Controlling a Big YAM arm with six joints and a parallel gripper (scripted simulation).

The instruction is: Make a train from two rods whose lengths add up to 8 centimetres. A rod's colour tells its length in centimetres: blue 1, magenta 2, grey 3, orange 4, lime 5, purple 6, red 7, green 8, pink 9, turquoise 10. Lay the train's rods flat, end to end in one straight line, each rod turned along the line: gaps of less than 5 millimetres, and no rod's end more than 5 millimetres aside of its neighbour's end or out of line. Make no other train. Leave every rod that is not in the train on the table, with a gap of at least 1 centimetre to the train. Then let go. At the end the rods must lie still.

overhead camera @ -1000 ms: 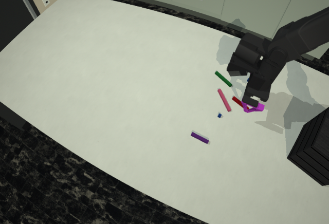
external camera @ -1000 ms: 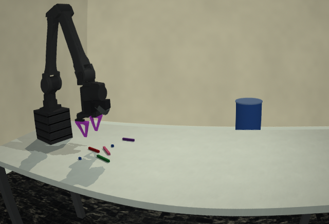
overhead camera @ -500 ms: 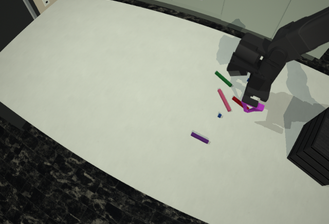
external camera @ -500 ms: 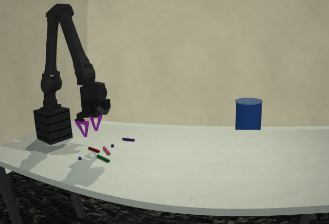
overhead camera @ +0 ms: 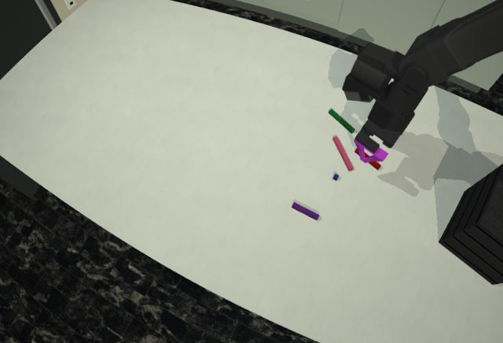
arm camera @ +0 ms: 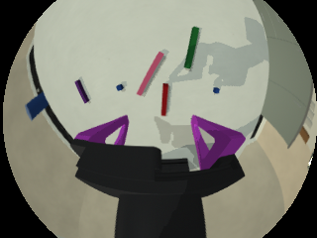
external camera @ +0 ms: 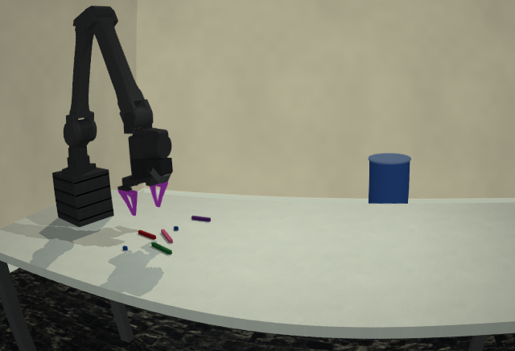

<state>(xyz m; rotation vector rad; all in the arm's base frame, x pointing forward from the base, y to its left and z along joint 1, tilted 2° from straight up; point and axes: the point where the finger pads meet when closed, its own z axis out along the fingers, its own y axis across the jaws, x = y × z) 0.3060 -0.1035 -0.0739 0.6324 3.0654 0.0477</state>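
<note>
From my three camera views, the gripper (overhead camera: 372, 154) (external camera: 145, 209) (arm camera: 159, 118) is wide open above the table (overhead camera: 182, 127) (external camera: 332, 268) (arm camera: 99, 40), with nothing between its fingers. In my top view, the arm (overhead camera: 438, 54) (external camera: 109, 59) and a magenta finger cover part of the red rod (overhead camera: 377, 166) (external camera: 146, 234) (arm camera: 164, 99). One small blue rod (external camera: 125, 248) (arm camera: 216, 90) is hidden from my top view; the exterior and wrist views show it apart from the others. The other blue rod (overhead camera: 335, 176) (external camera: 175, 228) (arm camera: 120, 87) lies between the pink rod (overhead camera: 343, 153) (external camera: 166, 236) (arm camera: 151, 73) and the purple rod (overhead camera: 305, 211) (external camera: 200, 218) (arm camera: 81, 91). The green rod (overhead camera: 341, 120) (external camera: 161, 248) (arm camera: 192, 48) lies near the pink one. All six rods lie separately on the table; no train is formed. The arm's dark base block (overhead camera: 479, 217) (external camera: 83, 197) is cut off in my top view. I can read no brand, label or writing.
</note>
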